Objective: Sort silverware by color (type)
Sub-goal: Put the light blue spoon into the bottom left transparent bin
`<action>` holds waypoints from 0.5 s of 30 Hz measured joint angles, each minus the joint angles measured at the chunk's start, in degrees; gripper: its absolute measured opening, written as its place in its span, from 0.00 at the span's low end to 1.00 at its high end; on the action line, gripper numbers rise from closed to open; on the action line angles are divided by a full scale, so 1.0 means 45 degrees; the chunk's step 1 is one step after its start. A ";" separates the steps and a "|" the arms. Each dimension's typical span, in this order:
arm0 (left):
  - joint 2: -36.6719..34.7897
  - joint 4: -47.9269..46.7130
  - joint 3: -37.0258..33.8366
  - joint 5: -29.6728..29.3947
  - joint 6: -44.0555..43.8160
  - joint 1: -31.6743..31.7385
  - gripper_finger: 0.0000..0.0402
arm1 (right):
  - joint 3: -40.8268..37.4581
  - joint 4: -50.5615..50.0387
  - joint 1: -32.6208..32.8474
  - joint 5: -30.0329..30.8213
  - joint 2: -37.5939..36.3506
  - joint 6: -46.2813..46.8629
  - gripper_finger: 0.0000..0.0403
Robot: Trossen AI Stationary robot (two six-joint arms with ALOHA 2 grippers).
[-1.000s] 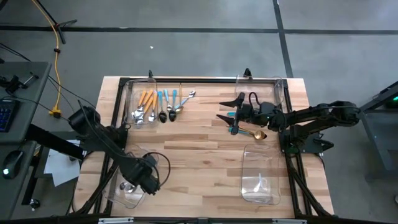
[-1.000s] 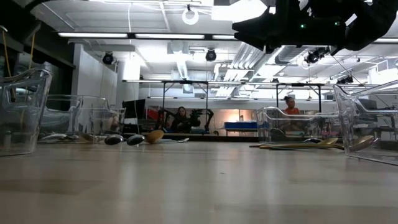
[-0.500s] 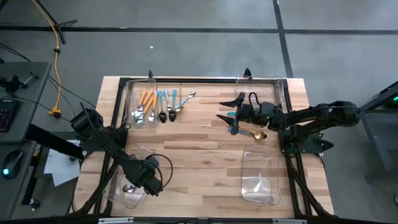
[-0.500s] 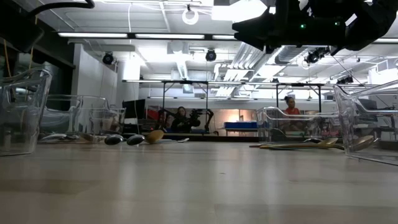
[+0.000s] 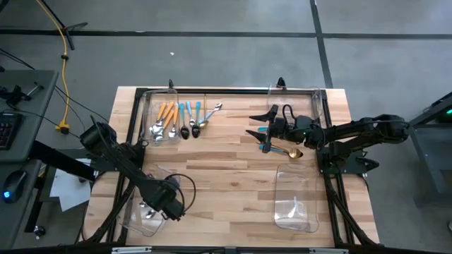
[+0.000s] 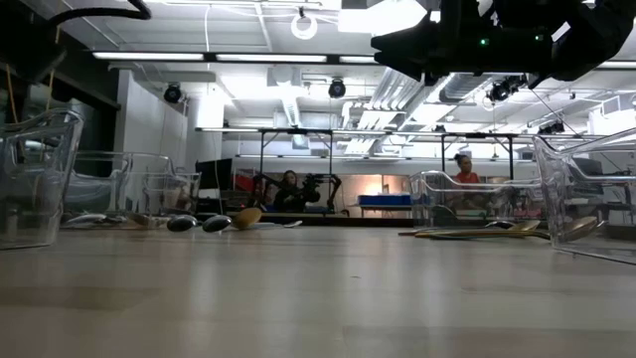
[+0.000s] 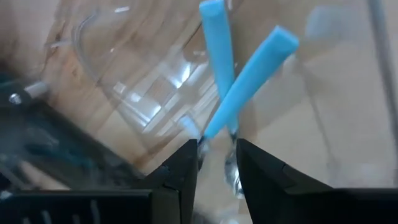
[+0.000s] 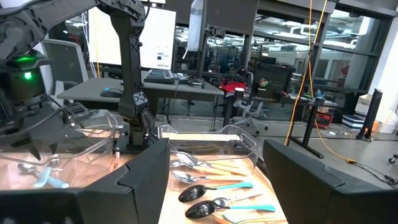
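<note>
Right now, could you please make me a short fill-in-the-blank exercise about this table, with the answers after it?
1. The left gripper hangs over a clear ____.
2. The two pieces in front of the left gripper's fingers have light-____ handles.
3. The right gripper is above a ____-coloured spoon.

Missing words: bin; blue; gold

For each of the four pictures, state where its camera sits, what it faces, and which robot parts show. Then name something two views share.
High: overhead, facing down; both arms, table.
Low: table level, facing the room; an arm overhead.
Left wrist: faces down into a bin; two blue-handled pieces, left tool.
Right wrist: faces across the table; right tool.
Shared: silverware row.
</note>
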 joint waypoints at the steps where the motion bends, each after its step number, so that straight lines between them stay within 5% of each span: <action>1: -0.0102 -0.0133 0.0035 0.0072 0.0178 0.0077 0.27 | 0.0000 0.0000 0.0000 0.0000 0.0000 0.0001 0.60; 8: -0.2217 -0.0245 0.1496 -0.2300 0.1647 0.0791 0.29 | 0.0000 0.0000 0.0000 0.0000 0.0005 0.0005 0.60; 11: -0.3344 -0.0178 0.2438 -0.4871 0.2941 0.1010 0.29 | 0.0000 -0.0002 0.0000 0.0000 0.0005 0.0005 0.60; 15: -0.4673 0.0775 0.2971 -0.9973 0.6126 0.1066 0.29 | 0.0000 -0.0010 0.0000 0.0003 0.0005 0.0201 0.60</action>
